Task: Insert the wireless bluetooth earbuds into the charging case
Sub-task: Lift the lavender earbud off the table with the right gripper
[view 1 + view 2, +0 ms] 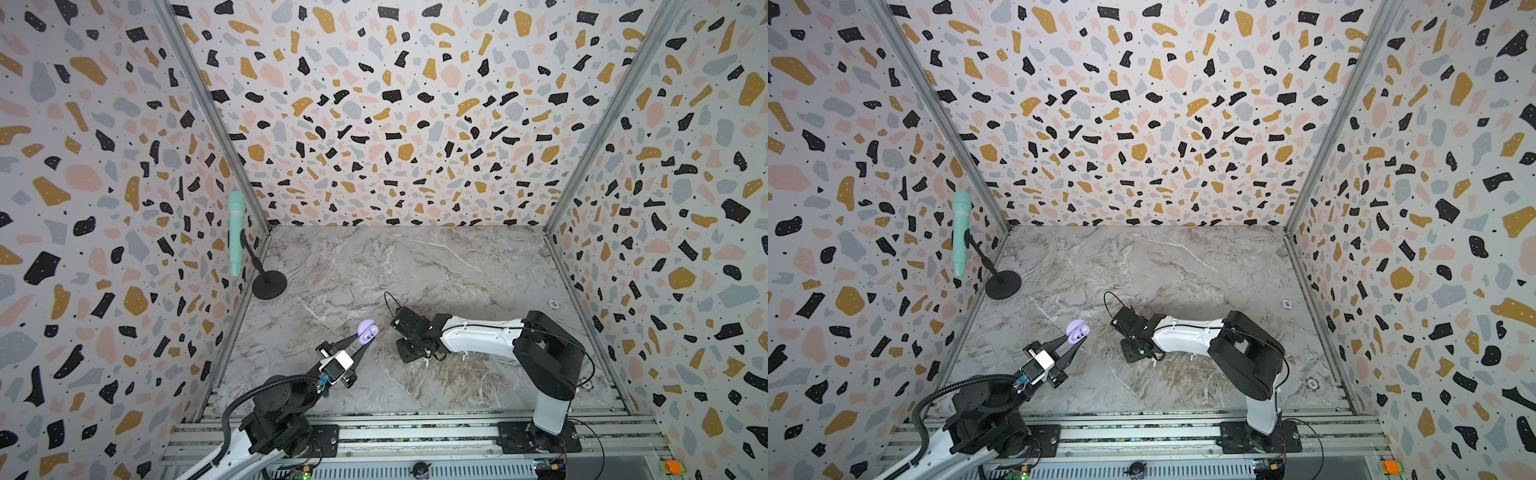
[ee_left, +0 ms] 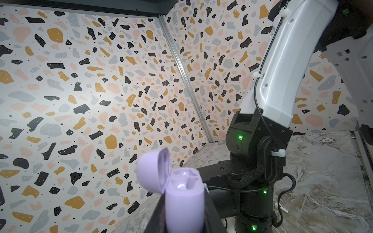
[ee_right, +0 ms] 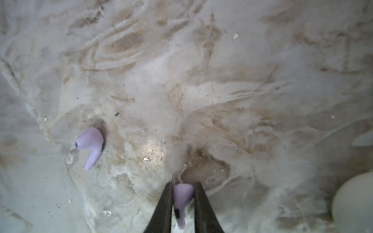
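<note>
Pick-up step: right claw (image 3: 182, 184) pinches one lavender earbud (image 3: 181, 198) on the bench (image 3: 222, 80); left claw (image 1: 366, 336) grips the open charging case (image 2: 184, 201) aloft, to its left. Next, we judge, lift it and align its stem over the case.

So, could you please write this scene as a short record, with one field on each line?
left tool: shut on lavender case, held off the table
case lid: open; sockets look empty
right tool: shut on gripped earbud, lavender, low at the table
loose earbud: lavender, lying free on the table
white earbud: on the table, untouched
</note>
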`<state>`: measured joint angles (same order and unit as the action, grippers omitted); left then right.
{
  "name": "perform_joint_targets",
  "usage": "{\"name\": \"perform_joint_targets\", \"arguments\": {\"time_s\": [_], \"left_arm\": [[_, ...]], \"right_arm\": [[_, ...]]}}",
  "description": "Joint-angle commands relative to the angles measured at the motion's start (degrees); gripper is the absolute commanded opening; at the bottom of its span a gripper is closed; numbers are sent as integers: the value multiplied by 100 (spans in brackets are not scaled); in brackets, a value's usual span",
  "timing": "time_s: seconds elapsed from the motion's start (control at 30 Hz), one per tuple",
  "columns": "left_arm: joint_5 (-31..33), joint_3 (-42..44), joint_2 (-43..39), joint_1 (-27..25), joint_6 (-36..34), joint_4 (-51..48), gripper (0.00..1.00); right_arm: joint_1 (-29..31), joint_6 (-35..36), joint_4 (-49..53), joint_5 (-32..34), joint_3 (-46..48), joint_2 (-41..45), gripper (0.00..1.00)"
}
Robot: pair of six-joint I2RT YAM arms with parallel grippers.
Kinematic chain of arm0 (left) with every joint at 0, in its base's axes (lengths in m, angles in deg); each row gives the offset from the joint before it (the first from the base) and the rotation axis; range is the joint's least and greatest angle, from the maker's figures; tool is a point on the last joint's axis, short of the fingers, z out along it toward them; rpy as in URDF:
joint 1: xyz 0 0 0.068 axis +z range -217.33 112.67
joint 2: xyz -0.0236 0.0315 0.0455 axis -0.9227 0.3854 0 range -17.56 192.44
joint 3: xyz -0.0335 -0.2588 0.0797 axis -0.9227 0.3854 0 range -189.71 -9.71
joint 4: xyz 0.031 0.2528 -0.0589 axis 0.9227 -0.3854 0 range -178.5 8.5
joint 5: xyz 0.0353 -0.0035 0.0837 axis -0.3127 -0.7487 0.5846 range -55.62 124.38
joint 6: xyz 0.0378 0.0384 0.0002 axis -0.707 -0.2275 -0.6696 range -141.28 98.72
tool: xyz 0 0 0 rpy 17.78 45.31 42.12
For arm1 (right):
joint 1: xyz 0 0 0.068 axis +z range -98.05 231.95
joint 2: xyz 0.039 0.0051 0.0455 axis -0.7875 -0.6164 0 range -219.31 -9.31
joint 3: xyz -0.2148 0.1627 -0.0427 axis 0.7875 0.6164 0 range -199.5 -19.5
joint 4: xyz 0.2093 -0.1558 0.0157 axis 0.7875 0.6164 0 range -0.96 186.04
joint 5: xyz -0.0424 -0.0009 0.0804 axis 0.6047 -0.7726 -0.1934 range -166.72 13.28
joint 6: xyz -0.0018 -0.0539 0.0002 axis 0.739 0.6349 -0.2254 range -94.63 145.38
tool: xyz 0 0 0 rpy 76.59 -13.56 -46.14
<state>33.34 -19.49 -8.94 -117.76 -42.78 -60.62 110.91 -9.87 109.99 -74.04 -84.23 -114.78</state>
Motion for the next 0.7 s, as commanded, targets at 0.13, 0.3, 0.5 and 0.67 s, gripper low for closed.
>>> {"name": "perform_joint_targets", "arguments": {"time_s": [0.13, 0.3, 0.5, 0.67], "left_arm": [[-37, 20, -63, -33, -40, 223, 0], [-31, 20, -54, -33, -39, 230, 0], [-46, 20, -28, -33, -44, 232, 0], [-67, 16, 23, -30, -26, 252, 0]], "right_arm": [[-31, -315, -32, 82, 210, 501, 18], [-64, -368, -116, 127, 259, 657, 18], [-97, -421, -246, 128, 342, 824, 17], [-125, -422, -463, 181, 508, 1090, 17]]}}
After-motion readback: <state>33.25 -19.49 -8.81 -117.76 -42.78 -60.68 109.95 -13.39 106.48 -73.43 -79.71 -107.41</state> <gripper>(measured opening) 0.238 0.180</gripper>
